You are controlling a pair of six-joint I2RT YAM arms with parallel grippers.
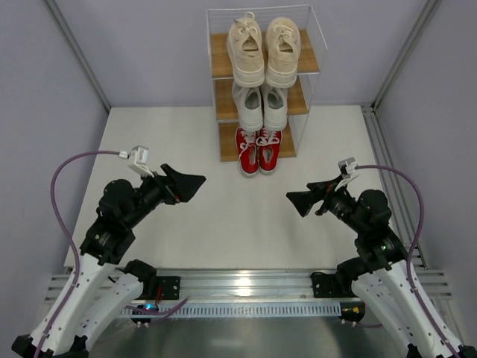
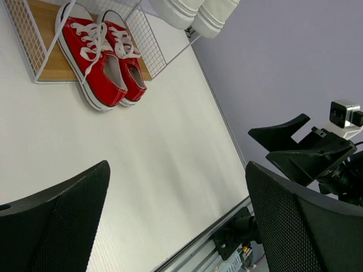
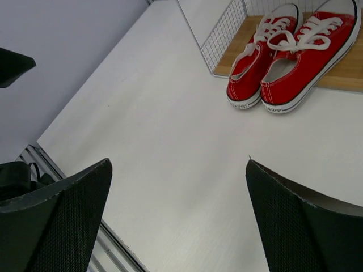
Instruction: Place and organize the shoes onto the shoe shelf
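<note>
White table [image 1: 223,216], all pairs racked

At the table's far side stands the shoe shelf [image 1: 220,66]. The beige pair [image 1: 264,48] sits on its top board, the white pair [image 1: 261,106] on the middle board and the red pair [image 1: 258,151] on the bottom one, each pair side by side with toes pointing to the back. The red heels overhang the board's front edge and seem to rest on the table. Well apart from the shelf, the left gripper [image 1: 195,181] and right gripper [image 1: 297,200] hover over the table, each with fingers spread wide and nothing between them
</note>
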